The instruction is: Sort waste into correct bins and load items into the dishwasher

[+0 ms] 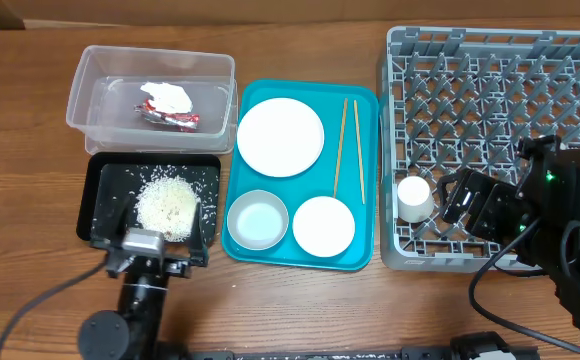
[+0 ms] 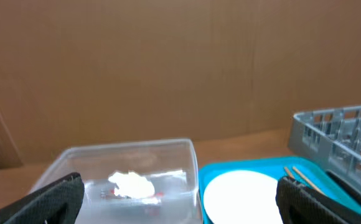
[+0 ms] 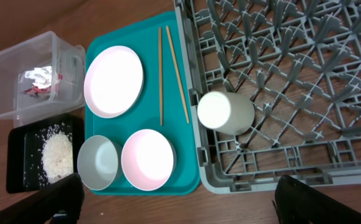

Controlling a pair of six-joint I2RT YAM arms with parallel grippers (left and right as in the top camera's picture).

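Note:
The clear tub [image 1: 100, 90] holds the white tissue wad [image 1: 167, 96] and the red wrapper [image 1: 175, 120]. The black tray [image 1: 110, 175] holds the rice [image 1: 165, 205]. The plate [image 1: 280, 137], chopsticks [image 1: 348, 150], white-grey bowl [image 1: 257, 220] and pink bowl [image 1: 323, 225] lie on the teal tray [image 1: 367, 225]. The white cup [image 1: 414, 197] sits in the grey dish rack [image 1: 490, 37] at its front left. My left gripper [image 1: 165, 235] is open and empty at the black tray's near edge. My right gripper [image 1: 460, 203] is open and empty over the rack, right of the cup.
The left wrist view shows the tub [image 2: 180, 162], the tissue [image 2: 132, 184], the plate [image 2: 239, 196] and the rack's corner [image 2: 342, 134]. The right wrist view shows the cup [image 3: 225, 112], both bowls and the rack [image 3: 292, 62]. The table is brown wood.

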